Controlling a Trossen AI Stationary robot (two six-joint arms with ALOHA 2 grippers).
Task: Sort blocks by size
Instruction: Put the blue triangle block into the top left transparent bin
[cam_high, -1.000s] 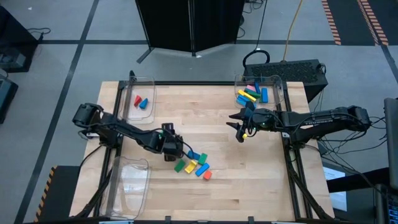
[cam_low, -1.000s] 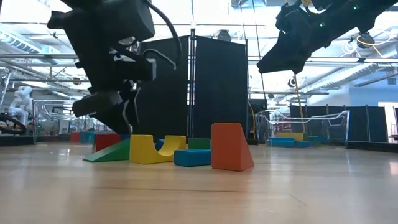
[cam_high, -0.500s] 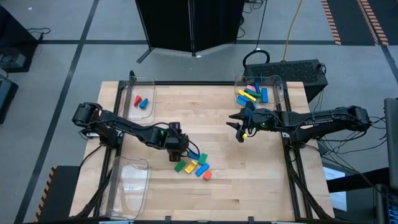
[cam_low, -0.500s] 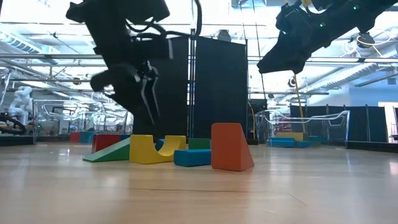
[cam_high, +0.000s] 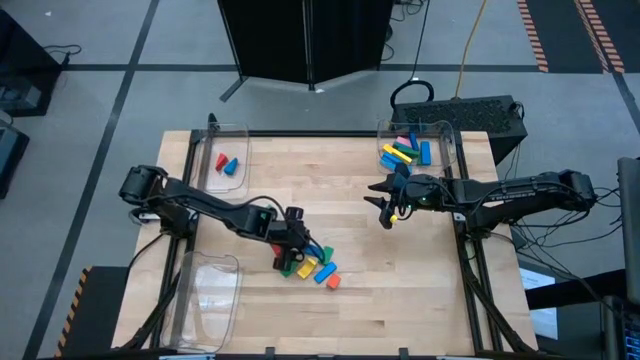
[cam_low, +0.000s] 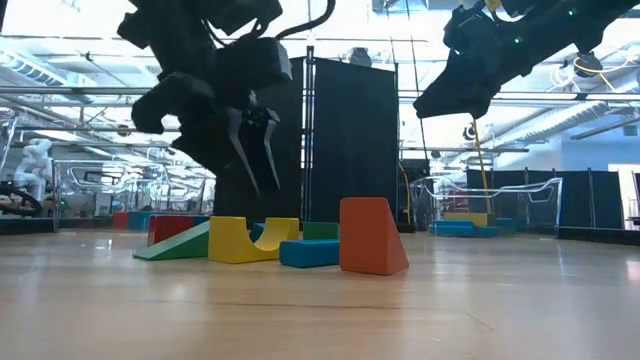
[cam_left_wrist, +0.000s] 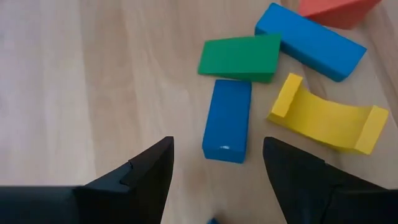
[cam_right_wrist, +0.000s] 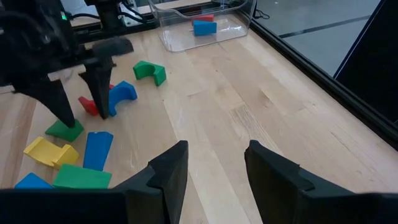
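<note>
Left claw (cam_high: 291, 243) hangs released above the heap of small coloured blocks (cam_high: 310, 264) near the front middle of the pale wooden table (cam_high: 340, 190). Right claw (cam_high: 385, 211) spread, empty, mid-air by the clear plastic bin (cam_high: 448, 140) of longer bars.
</note>
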